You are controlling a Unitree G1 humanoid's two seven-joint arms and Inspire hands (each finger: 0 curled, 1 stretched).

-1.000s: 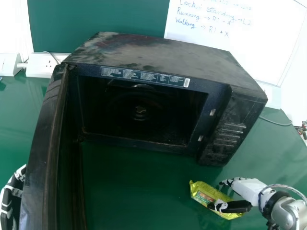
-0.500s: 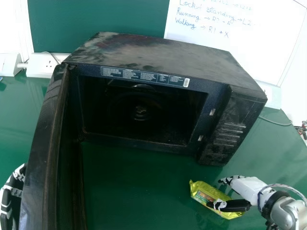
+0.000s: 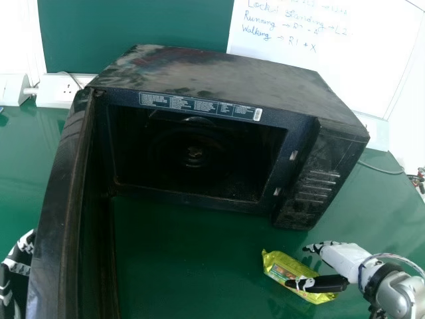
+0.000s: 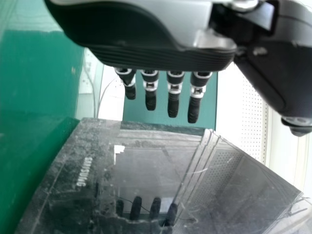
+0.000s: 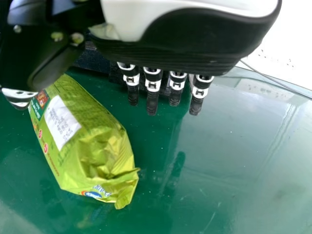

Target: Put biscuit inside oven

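Found green-wrapped biscuit packet [image 3: 279, 266] lying on table [image 3: 189, 256] at thumb side of unclosed, straight-fingered right hand [image 3: 342, 260], with long axis slanting toward open microwave oven [image 3: 219, 74], and judged to need fingers brought in across its width before lifting

whiteboard [image 3: 378, 60] says "running", "walking"; oven [image 3: 219, 73] and biscuit packet [image 5: 92, 131] bear labels [image 3: 199, 106]

The right hand [image 3: 342, 260] has a smooth white shell edged with black ribbing, round screws at the thumb's base, and black fingers [image 5: 152, 100] ringed in white; behind it come a black cuff [image 3: 373, 280], a silver-grey forearm [image 3: 402, 296] and a looping pale cable [image 3: 392, 256]. The left hand [image 3: 18, 268] pairs a silver-grey shell with black ribbing and white-banded black fingers.
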